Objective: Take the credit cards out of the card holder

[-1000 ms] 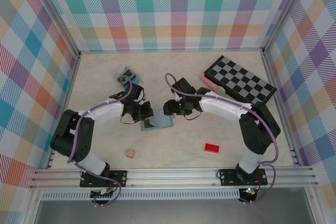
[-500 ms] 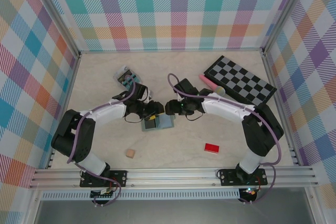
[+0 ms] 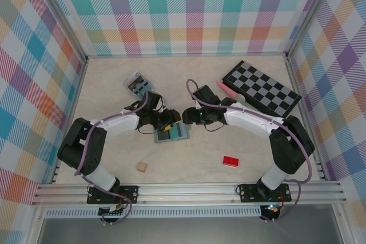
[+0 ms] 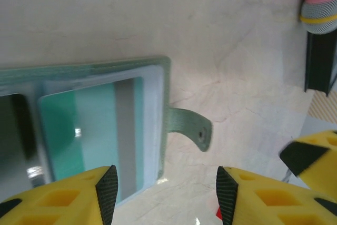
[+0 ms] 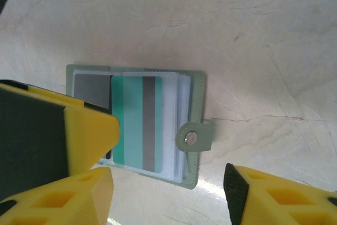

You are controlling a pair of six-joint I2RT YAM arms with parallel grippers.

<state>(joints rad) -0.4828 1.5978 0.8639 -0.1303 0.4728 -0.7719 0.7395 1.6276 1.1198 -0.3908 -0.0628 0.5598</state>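
Nearest the arm bases, a small wooden cube point(image 3: 141, 167) and a red block point(image 3: 230, 160) lie on the table point(image 3: 189, 78), well apart from the work area and not part of the task. Beyond them, at table centre, the card holder point(image 3: 171, 135) lies flat and opened, its clasp tab point(image 5: 194, 138) undone and pointing outward. Contents: a teal card point(image 5: 137, 122) with a grey stripe sits in the top clear sleeve, and a dark grey card point(image 5: 90, 88) shows in the half beside it. Teal striped cards lie loose on the table at the back left, so opening is judged complete and extraction already begun; the cards still in the holder are left to remove. The left gripper point(image 4: 167, 188) hovers over the holder's tab edge, jaws parted, grasping nothing. The right gripper point(image 5: 168, 180) hangs above the holder, jaws spread wide, also empty. Farthest back, a checkered board point(image 3: 260, 92) rests near the rear wall.
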